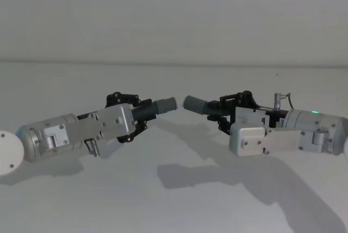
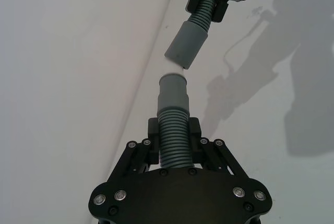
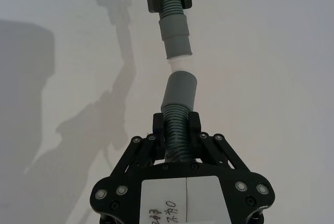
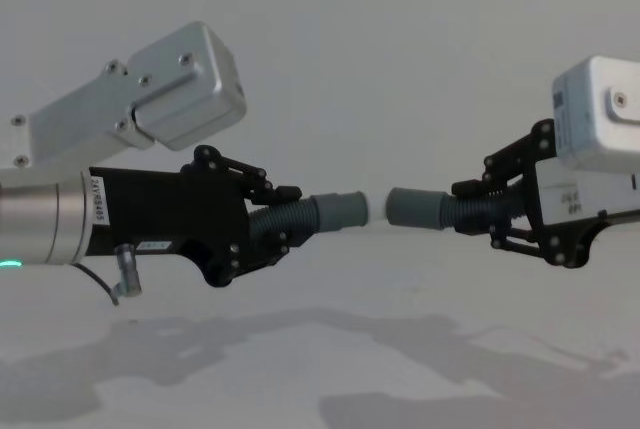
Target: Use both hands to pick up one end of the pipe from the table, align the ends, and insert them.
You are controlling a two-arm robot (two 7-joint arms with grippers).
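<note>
White label (image 3: 185, 203) on R gripper (image 3: 176, 125) body, wrist view: handwritten marks in two rows, running sideways. One row looks like digits, approx. "207"; other row not legible.

Chest view: narrow white strip label (image 4: 96, 204) on black wrist section of the arm w/ green light (image 4: 10, 266). Printed code runs sideways, starts approx. "24", rest too small to be sure. Small white sticker (image 4: 153, 246) lower on same black body: print too small to read. Pale sticker (image 4: 574, 192) on other arm's black body and grey sticker (image 4: 558, 97) on white housing (image 4: 600, 114) above it: both illegible.
</note>
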